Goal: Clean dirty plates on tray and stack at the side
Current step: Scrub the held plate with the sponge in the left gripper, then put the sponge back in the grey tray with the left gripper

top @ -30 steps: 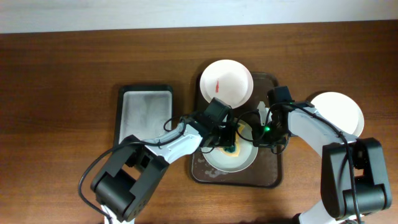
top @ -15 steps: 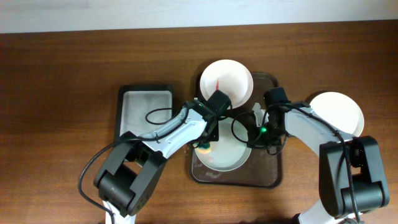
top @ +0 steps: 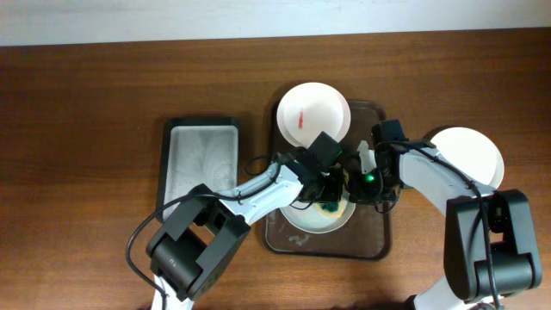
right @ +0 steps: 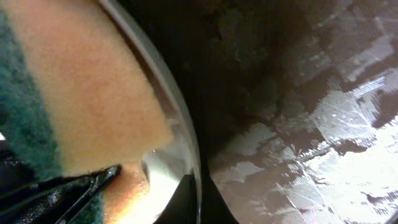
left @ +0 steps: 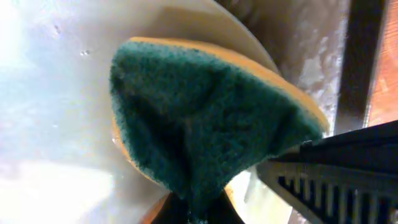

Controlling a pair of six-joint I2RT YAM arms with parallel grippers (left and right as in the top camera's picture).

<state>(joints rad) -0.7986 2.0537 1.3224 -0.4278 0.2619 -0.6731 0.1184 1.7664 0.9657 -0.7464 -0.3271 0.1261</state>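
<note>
The left pincer (top: 328, 196) is closed on a sponge (left: 205, 124), green scouring side over a yellow body, and presses it against the near plate (top: 314, 222). This plate lies inside the brown tray (top: 372, 234), toward its near half. The sponge sits on the right part of the plate, close to the rim, and in the left wrist view it covers much of the white face.

The right pincer (top: 360, 188) is shut tight at the same plate's right edge. In the right wrist view the thin white rim (right: 186, 149) runs down into its tips, so it pinches the rim, with the sponge just left of it and the wet tray floor to the right. The two pincers are close together, both over the right side of this plate.

The far plate (top: 312, 112), marked with a red smear, rests at the far end of the tray and overhangs its rim. A third plate (top: 469, 153) lies on the wooden surface (top: 86, 129) to the right of the tray, well apart from both pincers. A grey metal tray (top: 201, 155) sits on the surface to the left.
</note>
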